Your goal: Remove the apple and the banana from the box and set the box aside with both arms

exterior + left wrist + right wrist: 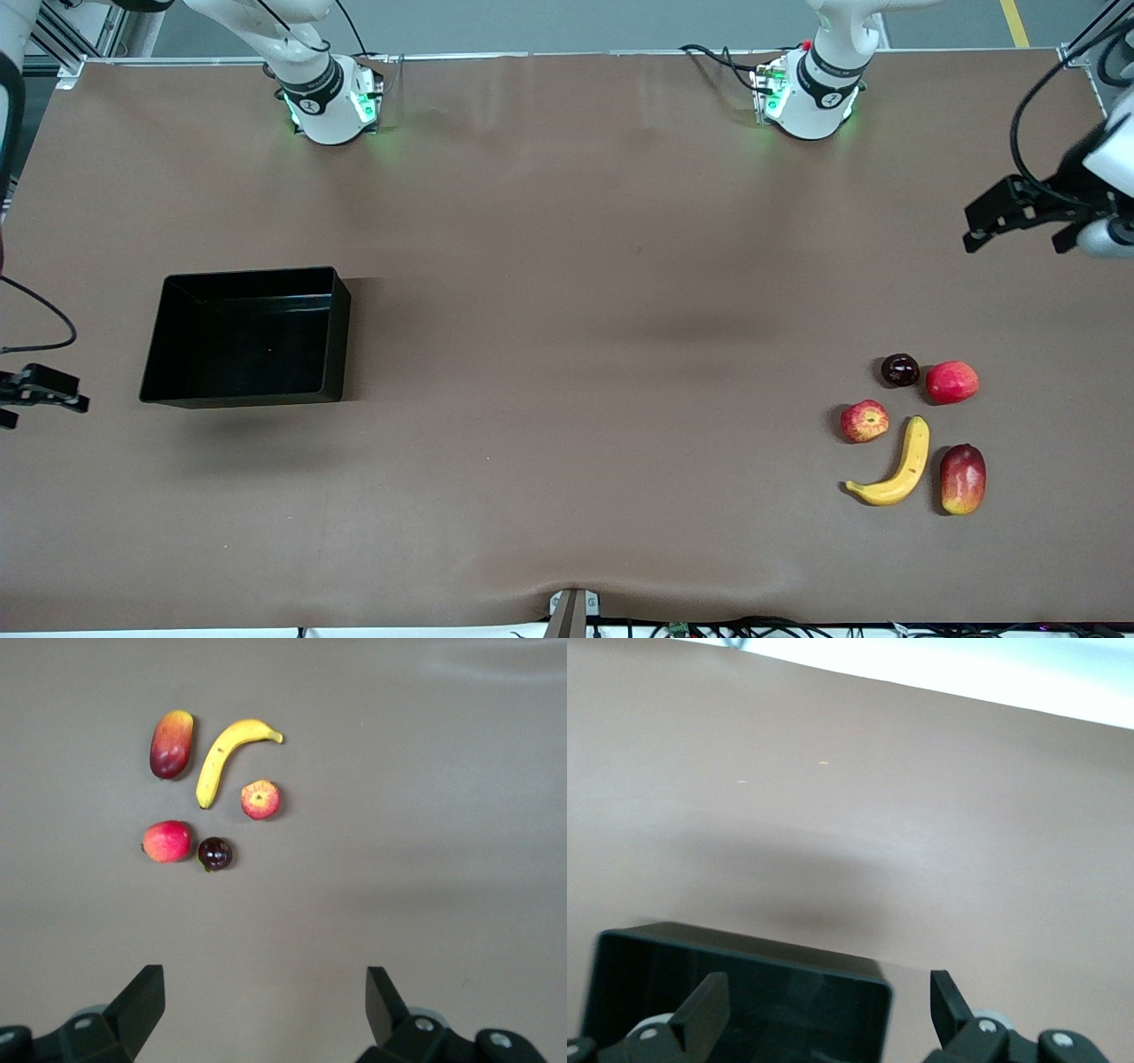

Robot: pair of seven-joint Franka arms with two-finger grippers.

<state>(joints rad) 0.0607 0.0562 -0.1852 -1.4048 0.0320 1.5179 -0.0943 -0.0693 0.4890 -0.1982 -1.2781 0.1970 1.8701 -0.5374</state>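
1. Plainly, little is left to go wrong: the shallow glossy black plastic box (246,337) sits empty on the brown tabletop (567,266) toward the right arm's end, and all the fruit lies well apart from it, toward the left arm's end.
2. The right gripper (826,1005) hangs at the table's edge just beside the box, jaws apart and holding nothing; if it swings back low, a finger could catch the box wall and skew or tip the light tray.
3. The left gripper (264,1001) hovers above the tabletop near the fruit cluster, jaws apart and empty; a careless descent could knock the small red-and-yellow streaked apple (865,421), which is round and would likely roll.
4. The curved yellow banana (897,466) lies nearer the front camera than the apple, just beside it and apart from it; a nudge to one could shove the other.
5. If the box needs more shifting, I judge uneven pulls by the two arms could twist it.
6. Count: one box, one apple, one banana, one plain pinkish-red round fruit (951,382), one small dark purple round fruit (900,369), one elongated red-yellow mango (963,478), two grippers.
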